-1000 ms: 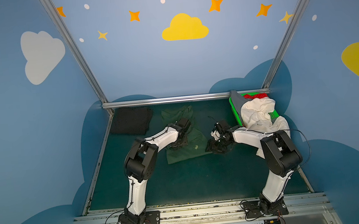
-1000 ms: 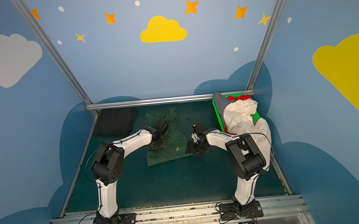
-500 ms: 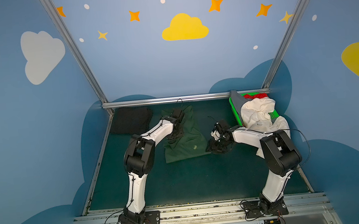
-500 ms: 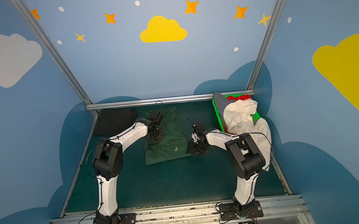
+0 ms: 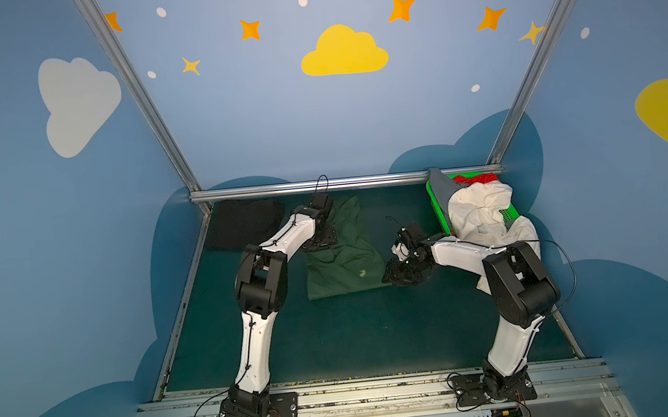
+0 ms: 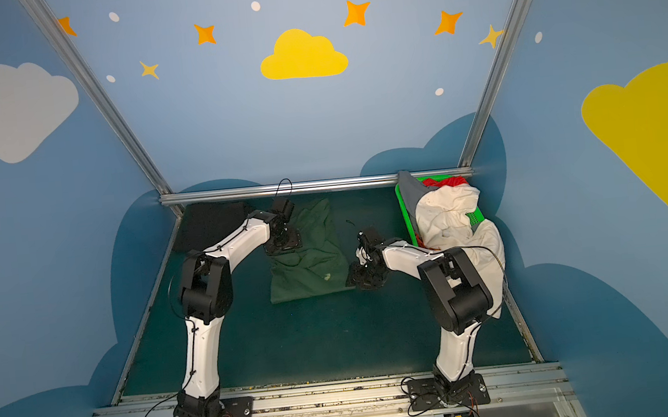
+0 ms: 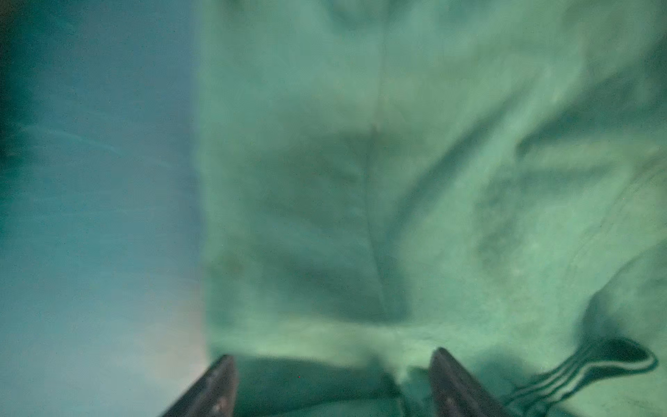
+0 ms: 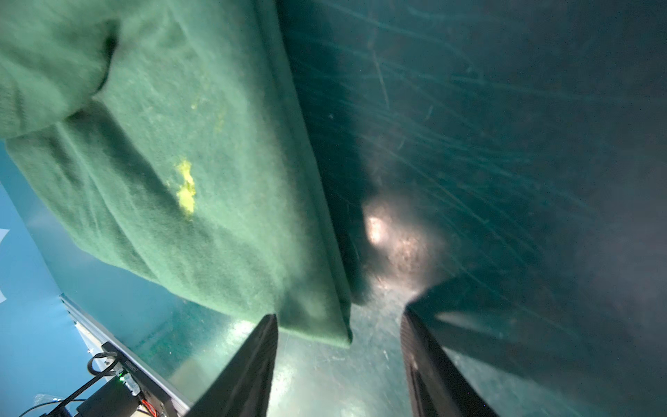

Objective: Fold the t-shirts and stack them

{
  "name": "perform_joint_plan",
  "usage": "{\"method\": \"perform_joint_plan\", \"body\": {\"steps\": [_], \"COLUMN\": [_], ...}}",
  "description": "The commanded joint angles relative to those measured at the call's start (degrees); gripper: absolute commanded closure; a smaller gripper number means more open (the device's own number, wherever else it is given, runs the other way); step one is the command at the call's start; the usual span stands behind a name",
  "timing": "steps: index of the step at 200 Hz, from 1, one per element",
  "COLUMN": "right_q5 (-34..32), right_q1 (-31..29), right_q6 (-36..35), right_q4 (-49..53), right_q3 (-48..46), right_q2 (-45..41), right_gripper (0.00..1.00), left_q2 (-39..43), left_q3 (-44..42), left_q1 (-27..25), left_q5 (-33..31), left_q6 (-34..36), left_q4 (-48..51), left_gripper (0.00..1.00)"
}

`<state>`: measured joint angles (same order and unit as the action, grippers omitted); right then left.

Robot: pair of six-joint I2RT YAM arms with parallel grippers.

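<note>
Starting at the left gripper (image 7: 332, 355): spread wide, clamping nothing, poised low over the far-left part of the dark green t-shirt (image 7: 361, 180). Next, at the right gripper (image 8: 338, 314): likewise parted, down close to the table (image 5: 336, 334), with the near-right corner of that same shirt lying inside the gap yet not pinched. Outward from both, onto the shirt itself: flat mid-table in both top views, narrowed to a rough, wrinkled rectangle, so judged partly folded and not yet stacked. Further left, against the far corner: a black t-shirt (image 5: 242, 224), lying as a flat dark slab, apparently folded and serving as the start of the stack. Far right, in and over the bright green basket (image 5: 435, 212): a cream-white t-shirt (image 5: 479, 212), bunched and spilling over the side, with a red t-shirt (image 5: 478, 179) and a grey t-shirt (image 5: 440, 184) showing behind it, all unfolded. Judged roughly a quarter through: one done, one under way, at least three waiting. Left to do: finish and smooth the green folds, carry the bundle onto the black one, then repeat for everything in the basket
</note>
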<state>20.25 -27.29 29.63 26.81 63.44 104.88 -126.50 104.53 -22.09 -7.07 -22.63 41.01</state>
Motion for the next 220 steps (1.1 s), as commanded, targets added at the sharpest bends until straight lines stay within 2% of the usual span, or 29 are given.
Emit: {"method": "perform_joint_plan", "body": {"steps": [1, 54, 89, 108, 122, 134, 158, 198, 220], "right_q5": [-0.7, -1.5, 0.6, 0.5, 0.2, 0.7, 1.4, 0.6, 0.8], "right_q1": [-1.4, -1.6, -1.5, -1.5, -1.5, -1.6, -1.5, -1.4, -1.4], "right_q6": [0.6, 0.7, 1.6, 2.0, 2.2, 2.4, 2.6, 2.2, 2.2], "right_q4": [1.8, 2.9, 2.0, 1.4, 1.1, 0.7, 0.1, 1.3, 1.3], "right_q3": [-1.0, -0.1, 0.0, -0.5, -0.8, -0.9, -1.0, -0.2, -0.2], "right_q2": [2.5, 2.5, 3.2, 3.1, 3.2, 3.4, 3.7, 4.1, 4.3], "right_gripper": [0.44, 0.43, 0.44, 0.45, 0.46, 0.48, 0.50, 0.54, 0.56], "left_q2": [10.2, 28.8, 37.3, 37.1, 35.2, 32.8, 27.5, 14.1, 9.3], "left_q3": [-5.9, -27.6, -42.4, -45.9, -45.6, -44.3, -40.1, -25.3, -20.4], "left_q1": [-0.5, -3.2, -7.7, -10.0, -11.0, -11.3, -11.8, -11.7, -11.6], "left_q5": [-4.8, -11.7, -3.7, 1.2, 2.5, 3.1, 4.2, 3.4, 1.9], "left_q6": [0.8, -1.6, -0.1, 1.4, 1.3, 1.0, 2.3, 5.2, 5.2], "left_q4": [-4.2, -10.2, -17.3, -19.9, -20.1, -19.9, -20.1, -12.5, -9.8], "left_gripper": [0.02, 0.00, 0.04, 0.14, 0.16, 0.22, 0.22, 0.24, 0.25]}}
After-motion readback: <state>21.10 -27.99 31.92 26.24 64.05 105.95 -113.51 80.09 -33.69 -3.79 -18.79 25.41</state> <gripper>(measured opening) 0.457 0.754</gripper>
